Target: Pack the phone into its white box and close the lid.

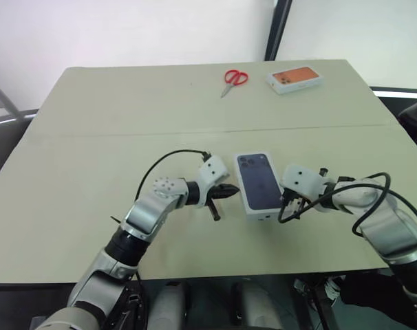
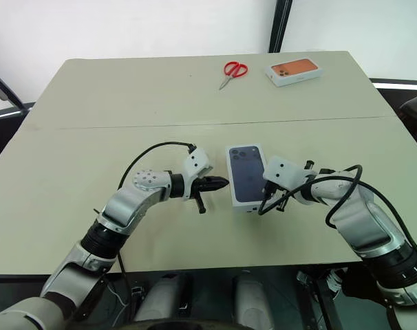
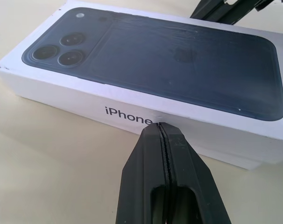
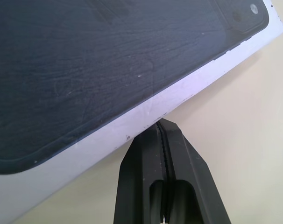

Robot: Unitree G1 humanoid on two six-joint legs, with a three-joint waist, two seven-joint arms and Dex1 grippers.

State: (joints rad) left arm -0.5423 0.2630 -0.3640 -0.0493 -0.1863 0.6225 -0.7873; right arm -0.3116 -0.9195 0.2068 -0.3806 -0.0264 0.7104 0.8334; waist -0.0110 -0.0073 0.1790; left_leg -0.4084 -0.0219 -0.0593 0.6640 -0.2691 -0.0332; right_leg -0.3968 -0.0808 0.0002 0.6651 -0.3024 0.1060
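The lid (image 1: 257,183) sits on top of the white box (image 3: 216,150), near the front of the table (image 1: 91,137), between my two arms. The picture of the blue phone on the lid faces up. I think the phone is inside, but I cannot see it.

My left tool (image 1: 228,192) is shut tight and holds nothing. Its tip is right at the long side of the lid, by the printed word. My right tool (image 1: 285,205) is shut tight too, and holds nothing. Its tip is at the other long side of the lid.

In the left wrist view a strip of the white box shows under one end of the lid. So I think the lid is not all the way down yet.

To do this well, I should push from both sides at once and with the same force, so the box does not slide or turn. Then I should press down softly on the high end. I must go slowly, because the lid is a snug fit and can jam if it tips.

The red scissors (image 1: 234,79) and the orange-topped box (image 1: 295,78) lie far away at the back.
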